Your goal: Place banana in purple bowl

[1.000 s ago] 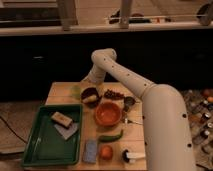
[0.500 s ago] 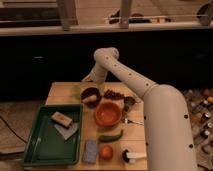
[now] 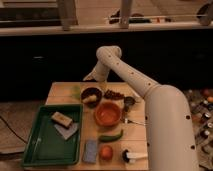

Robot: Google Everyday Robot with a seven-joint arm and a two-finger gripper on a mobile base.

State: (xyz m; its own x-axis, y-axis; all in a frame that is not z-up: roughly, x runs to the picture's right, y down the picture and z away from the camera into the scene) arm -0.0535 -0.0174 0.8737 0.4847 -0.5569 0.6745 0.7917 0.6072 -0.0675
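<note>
The purple bowl (image 3: 92, 94) stands near the back of the wooden table, left of centre. A pale yellow piece, the banana (image 3: 90, 99), lies inside it at the front. My gripper (image 3: 90, 77) hangs just above and behind the bowl's back rim, apart from the banana. The white arm (image 3: 131, 75) runs from the right front up over the table and bends down to the gripper.
A bright orange bowl (image 3: 108, 114) sits right in front of the purple one. A green pepper (image 3: 111, 136), an orange fruit (image 3: 105, 151), a grey sponge (image 3: 90, 150) and a white object (image 3: 132, 156) lie near the front. A green tray (image 3: 37, 150) holds items at left.
My gripper has barely moved and stays just above the purple bowl. The pale piece stays in the bowl.
</note>
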